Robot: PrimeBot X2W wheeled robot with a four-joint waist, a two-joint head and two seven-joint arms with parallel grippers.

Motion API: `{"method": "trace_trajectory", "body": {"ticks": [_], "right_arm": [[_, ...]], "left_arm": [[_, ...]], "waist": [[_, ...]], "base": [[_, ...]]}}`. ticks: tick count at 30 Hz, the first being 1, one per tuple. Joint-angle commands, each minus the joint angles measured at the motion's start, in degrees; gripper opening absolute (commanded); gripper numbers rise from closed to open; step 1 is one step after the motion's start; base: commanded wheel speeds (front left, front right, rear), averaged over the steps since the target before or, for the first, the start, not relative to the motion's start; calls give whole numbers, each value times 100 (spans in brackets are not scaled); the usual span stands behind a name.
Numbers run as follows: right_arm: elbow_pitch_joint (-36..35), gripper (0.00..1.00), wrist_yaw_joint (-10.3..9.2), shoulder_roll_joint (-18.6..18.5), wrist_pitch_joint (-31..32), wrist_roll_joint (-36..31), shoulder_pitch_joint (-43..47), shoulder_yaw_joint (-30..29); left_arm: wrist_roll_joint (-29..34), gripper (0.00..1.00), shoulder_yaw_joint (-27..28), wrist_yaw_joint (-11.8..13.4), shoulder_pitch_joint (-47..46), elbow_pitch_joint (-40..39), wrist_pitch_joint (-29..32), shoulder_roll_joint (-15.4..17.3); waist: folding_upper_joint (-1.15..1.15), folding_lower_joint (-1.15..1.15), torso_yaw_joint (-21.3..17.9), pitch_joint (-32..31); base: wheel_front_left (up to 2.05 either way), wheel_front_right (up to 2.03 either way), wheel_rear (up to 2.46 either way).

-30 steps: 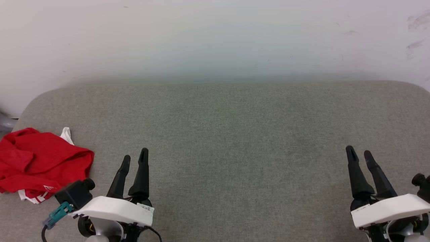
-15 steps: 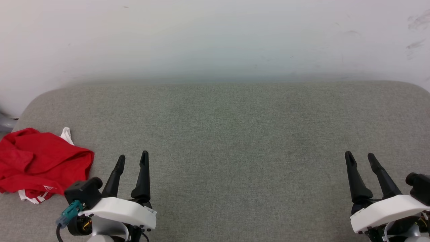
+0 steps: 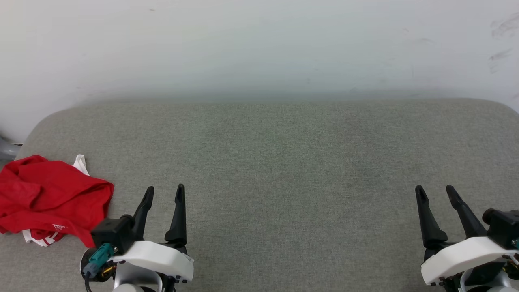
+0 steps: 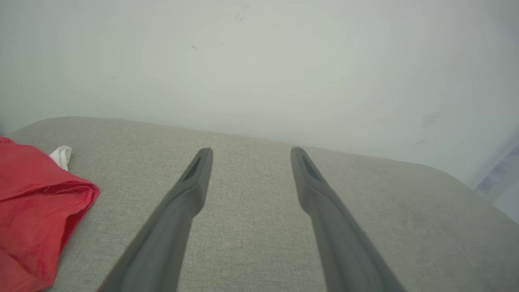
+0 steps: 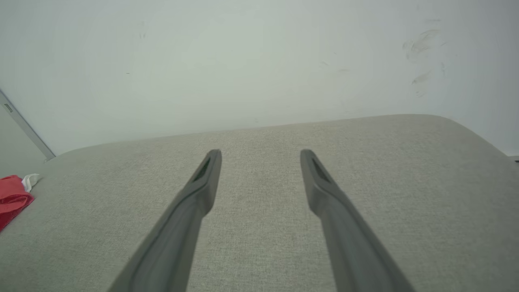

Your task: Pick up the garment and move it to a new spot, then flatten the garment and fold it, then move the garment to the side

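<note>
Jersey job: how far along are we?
Done: nothing visible; the red jersey lies crumpled at the left end of the grey fabric surface, unfolded. In hand: nothing; left pincer and right pincer are both open and empty, the left one beside the jersey, not touching. Left: pick up, move, flatten, fold, set aside.

Wide open room across the surface (image 3: 284,162) between left hand (image 3: 164,187) and right hand (image 3: 434,188). Blocked at far left by a crumpled shirt (image 3: 48,194), behind by the wall (image 3: 259,48).
</note>
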Motion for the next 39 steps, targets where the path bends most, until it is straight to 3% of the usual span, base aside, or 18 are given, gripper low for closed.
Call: {"method": "trace_trajectory", "body": {"ticks": [1,24,32,39], "right_arm": [[-76,100,0,14,6,-92,14,-10],[-245,100,0,141,-162,-781,69,-187],[-337,100,-1,151,-226,-1012,120,-160],[-397,100,-1,152,-255,-1131,204,-33]], "left_arm": [[100,100,-28,-8,-37,-24,-45,34],[822,100,-20,-100,-12,193,-322,-105],[1065,100,113,-121,-46,264,-406,-146],[1301,100,217,-140,-80,306,-471,-161]], "waist": [[0,0,0,1],[0,0,73,-26],[0,0,442,-39],[0,0,1151,-58]], "base": [[0,0,0],[0,0,0],[0,0,0],[0,0,0]]}}
